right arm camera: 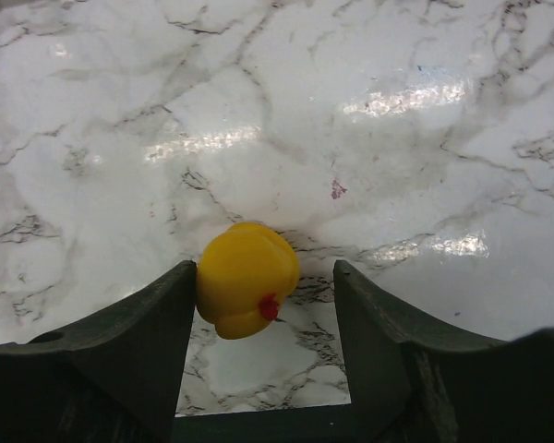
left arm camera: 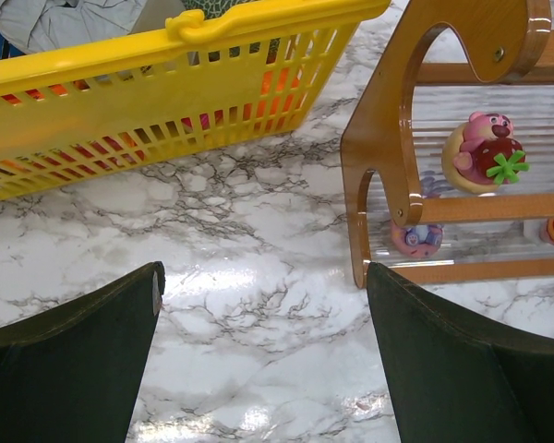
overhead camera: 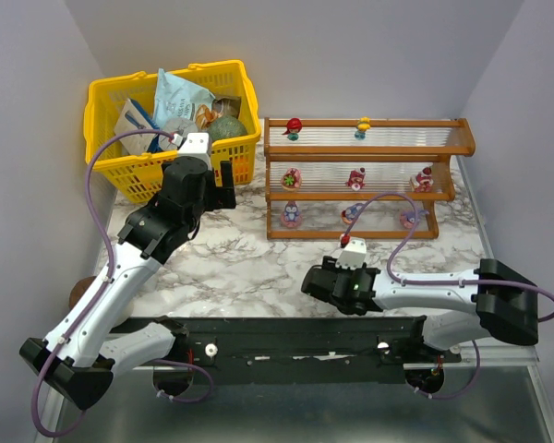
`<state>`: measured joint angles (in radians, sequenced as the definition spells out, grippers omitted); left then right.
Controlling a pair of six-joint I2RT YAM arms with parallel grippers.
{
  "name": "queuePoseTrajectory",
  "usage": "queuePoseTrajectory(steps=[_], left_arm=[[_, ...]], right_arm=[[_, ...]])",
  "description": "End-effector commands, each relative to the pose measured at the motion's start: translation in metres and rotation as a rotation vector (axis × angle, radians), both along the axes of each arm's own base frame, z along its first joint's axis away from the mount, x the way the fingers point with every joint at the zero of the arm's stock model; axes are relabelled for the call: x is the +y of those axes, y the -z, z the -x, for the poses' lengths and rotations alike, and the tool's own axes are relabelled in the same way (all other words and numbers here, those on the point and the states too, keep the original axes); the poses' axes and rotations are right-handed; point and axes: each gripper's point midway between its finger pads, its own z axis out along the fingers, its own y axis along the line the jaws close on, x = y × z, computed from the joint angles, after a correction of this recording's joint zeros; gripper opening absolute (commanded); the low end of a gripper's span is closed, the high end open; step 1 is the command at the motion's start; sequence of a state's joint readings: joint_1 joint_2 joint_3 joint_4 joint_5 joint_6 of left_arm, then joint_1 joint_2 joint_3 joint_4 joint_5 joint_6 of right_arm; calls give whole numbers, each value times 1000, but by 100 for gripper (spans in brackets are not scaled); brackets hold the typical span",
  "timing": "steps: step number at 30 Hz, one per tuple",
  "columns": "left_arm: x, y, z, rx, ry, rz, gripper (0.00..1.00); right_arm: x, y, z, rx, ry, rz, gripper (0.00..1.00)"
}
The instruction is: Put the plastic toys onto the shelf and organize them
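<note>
The shelf [overhead camera: 365, 175] stands at the back right, with two plastic toys on its top tier [overhead camera: 293, 126], three on the middle tier [overhead camera: 355, 179] and three on the bottom tier [overhead camera: 291, 215]. My right gripper [overhead camera: 316, 280] is low over the table in front of the shelf. In the right wrist view it [right arm camera: 265, 274] is open around a yellow duck toy [right arm camera: 245, 277], which touches the left finger with a gap to the right one. My left gripper [overhead camera: 223, 185] is open and empty between basket and shelf [left arm camera: 379, 157]; it [left arm camera: 263, 305] faces bare table top.
A yellow basket [overhead camera: 111, 101] of packets and jars stands at the back left, close to my left gripper; its wall also shows in the left wrist view [left arm camera: 148, 101]. A brown object [overhead camera: 81, 291] lies at the table's left edge.
</note>
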<state>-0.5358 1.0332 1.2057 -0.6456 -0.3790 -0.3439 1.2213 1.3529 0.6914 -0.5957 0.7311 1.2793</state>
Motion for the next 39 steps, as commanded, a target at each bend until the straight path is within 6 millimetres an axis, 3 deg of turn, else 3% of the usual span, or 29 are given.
queuePoseTrajectory(steps=[1,11,16,20,24,25,28,30,33,37,39], left_arm=[[-2,3,0,10,20,6,99],[-3,3,-3,13,24,10,99],[-3,4,-3,18,22,7,99],[-3,5,-4,22,23,7,99],[-5,6,-4,23,29,16,99],[-7,8,-4,29,35,18,99],[-8,10,-4,34,38,25,99],[-9,10,-4,36,41,30,99],[-9,11,-4,37,43,31,99],[-9,8,-3,32,46,28,99],[-8,7,-3,30,47,27,99]], right_arm=[[-9,-2,-3,-50,87,8,67],[2,-2,-7,-75,24,-10,65],[18,-5,-11,-99,-52,-41,62],[19,-5,-11,-96,-66,-36,56],[15,0,-9,-76,-37,-21,45],[13,3,-7,-61,-37,-10,36],[10,7,-4,-35,-14,19,24],[7,6,-4,-33,-1,26,20],[6,-1,-4,-36,2,27,13],[-2,-30,-4,-44,9,33,4],[0,-53,-8,-46,19,4,2]])
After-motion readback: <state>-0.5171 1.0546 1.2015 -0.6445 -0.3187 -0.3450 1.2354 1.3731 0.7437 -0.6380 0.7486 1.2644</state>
